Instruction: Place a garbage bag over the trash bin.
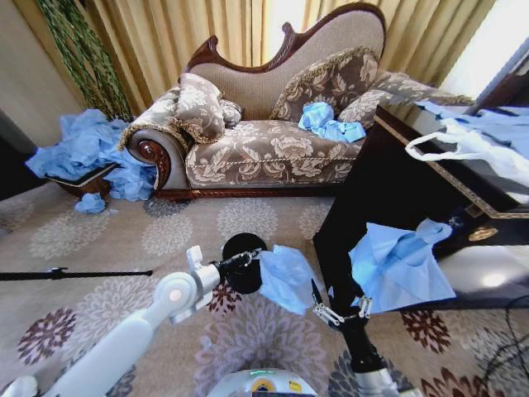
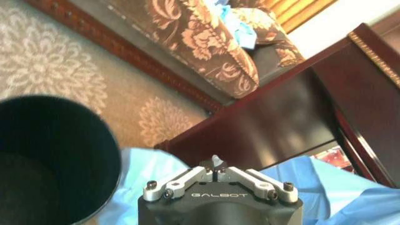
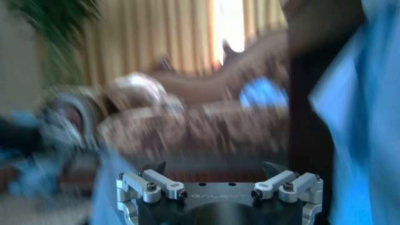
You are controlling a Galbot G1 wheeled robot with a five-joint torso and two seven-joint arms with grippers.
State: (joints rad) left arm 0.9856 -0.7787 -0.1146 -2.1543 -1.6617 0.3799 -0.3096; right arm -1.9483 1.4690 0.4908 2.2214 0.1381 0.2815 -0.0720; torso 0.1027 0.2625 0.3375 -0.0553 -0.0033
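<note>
The trash bin (image 1: 242,263), small, black and round, stands on the carpet just ahead of me; its dark open mouth (image 2: 50,159) is close to my left wrist. My left gripper (image 1: 250,257) reaches over the bin's rim and is shut (image 2: 217,171) on an edge of the garbage bag (image 1: 286,279), a crinkly light-blue sheet hanging beside the bin. That garbage bag (image 2: 156,173) spreads under the left fingers. My right gripper (image 1: 337,304) is open (image 3: 214,168) a little beyond the bag's free side, near the dark table, with nothing between its fingers.
A dark wooden table (image 1: 388,198) stands at right, a larger flat blue bag (image 1: 401,265) draped over its edge and a white loop-handled bag (image 1: 467,147) on top. A patterned sofa (image 1: 273,145) sits behind. Blue bags (image 1: 91,149) are piled at left. A black rod (image 1: 74,274) lies on the carpet.
</note>
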